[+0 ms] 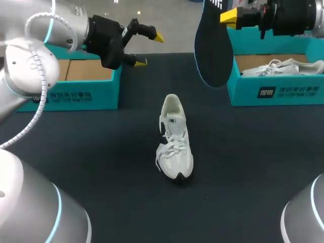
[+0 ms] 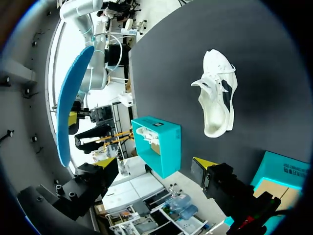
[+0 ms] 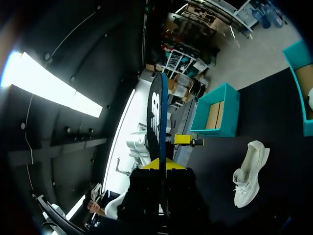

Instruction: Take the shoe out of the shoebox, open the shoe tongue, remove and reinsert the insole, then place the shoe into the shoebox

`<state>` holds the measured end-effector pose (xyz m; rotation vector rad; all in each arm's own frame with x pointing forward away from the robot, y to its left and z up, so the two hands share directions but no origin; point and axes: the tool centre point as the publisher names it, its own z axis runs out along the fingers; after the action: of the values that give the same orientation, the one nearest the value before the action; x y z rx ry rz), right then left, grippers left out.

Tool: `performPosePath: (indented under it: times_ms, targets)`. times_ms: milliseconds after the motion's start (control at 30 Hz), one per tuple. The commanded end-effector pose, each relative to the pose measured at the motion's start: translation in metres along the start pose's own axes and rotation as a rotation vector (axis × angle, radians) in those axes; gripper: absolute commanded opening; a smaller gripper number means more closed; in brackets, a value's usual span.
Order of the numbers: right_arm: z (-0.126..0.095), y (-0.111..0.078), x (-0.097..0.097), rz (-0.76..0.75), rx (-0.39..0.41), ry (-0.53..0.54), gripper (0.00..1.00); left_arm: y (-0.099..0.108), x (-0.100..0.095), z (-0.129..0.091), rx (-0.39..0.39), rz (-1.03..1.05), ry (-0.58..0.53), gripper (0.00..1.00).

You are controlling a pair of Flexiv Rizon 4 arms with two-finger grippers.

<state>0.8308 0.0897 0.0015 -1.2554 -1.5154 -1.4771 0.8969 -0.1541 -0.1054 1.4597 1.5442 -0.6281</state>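
Progress stands near halfway: by the teal cardboard shoebox (image 1: pixel 76 96) the left gripper (image 1: pixel 150 49) hangs released and empty, the white lace-up sneaker (image 1: pixel 174 139) lies out on the black table (image 1: pixel 101 152), and its dark blue foam insole (image 1: pixel 213 45) hangs clenched in the right gripper (image 1: pixel 229 16), leaving reinsertion and reboxing.

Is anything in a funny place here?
Yes. The dark blue insole hangs in the air, pinched by the right gripper, instead of lying inside the white lace-up shoe, which sits on the black table. Nothing looks broken.
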Motion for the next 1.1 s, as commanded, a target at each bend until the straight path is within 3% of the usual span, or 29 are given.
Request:
performPosePath:
  times_ms: [33,333,667,1100]
  targets:
    - [0.007,0.010,-0.010,0.024,0.029,-0.007,0.00,-0.005,-0.002,-0.003,-0.001,0.004,-0.126,1.00]
    - [0.021,0.028,-0.030,0.143,0.044,-0.040,0.00,-0.015,-0.024,-0.002,-0.012,0.017,-0.307,1.00]
    - [0.050,0.036,-0.043,0.228,0.117,-0.109,0.00,-0.021,-0.041,0.010,0.018,0.057,-0.473,1.00]
    - [0.082,0.035,-0.063,0.261,0.111,-0.162,0.00,-0.034,-0.055,0.017,0.022,0.023,-0.545,1.00]
